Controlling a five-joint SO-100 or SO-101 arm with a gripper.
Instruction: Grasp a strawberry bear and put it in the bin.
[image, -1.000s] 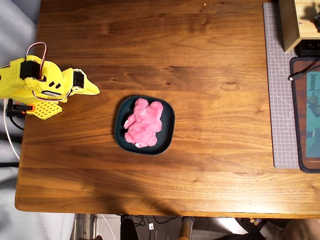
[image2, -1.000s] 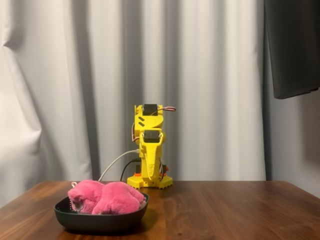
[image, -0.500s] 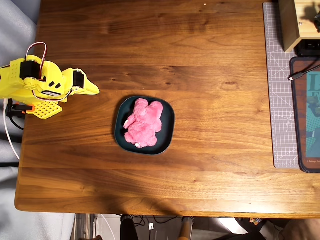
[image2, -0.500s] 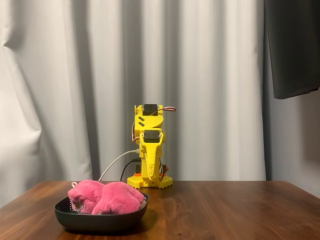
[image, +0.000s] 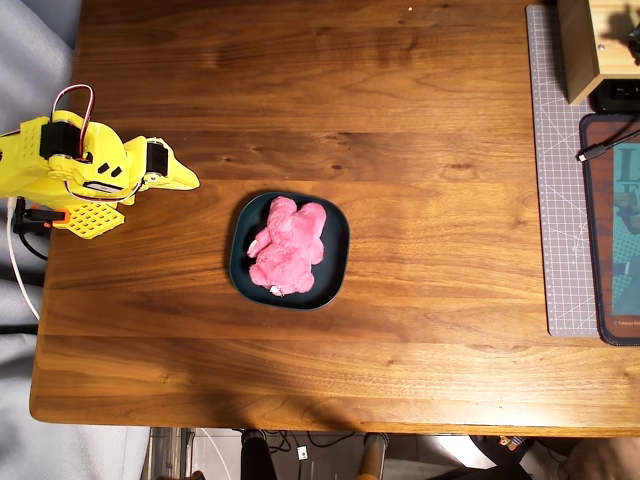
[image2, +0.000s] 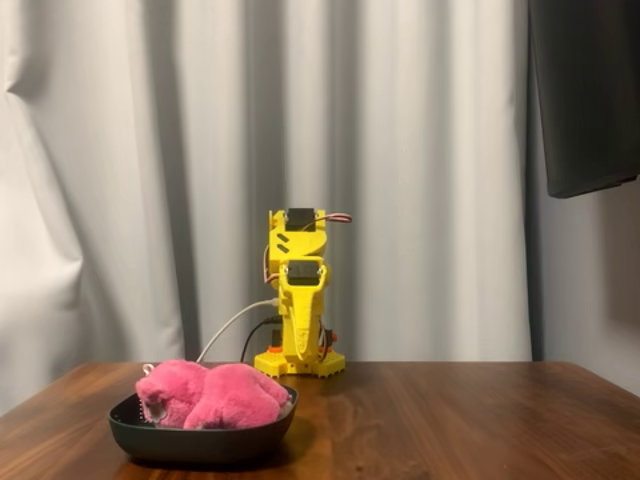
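The strawberry bear (image: 287, 246), a fluffy bright-pink plush, lies inside the bin (image: 240, 262), a dark teal rounded-square dish near the middle of the wooden table. In the fixed view the bear (image2: 212, 394) rests in the bin (image2: 200, 441) at the front left. My yellow gripper (image: 186, 179) is folded back at the table's left edge in the overhead view, well clear of the bin, with its fingers together and holding nothing. In the fixed view the gripper (image2: 301, 342) points down behind the bin.
The arm's base (image: 70, 205) is clamped at the left table edge, with cables beside it. A grey cutting mat (image: 560, 200), a dark tablet-like pad (image: 615, 230) and a wooden box (image: 590, 45) lie at the right. White curtains (image2: 400, 180) hang behind.
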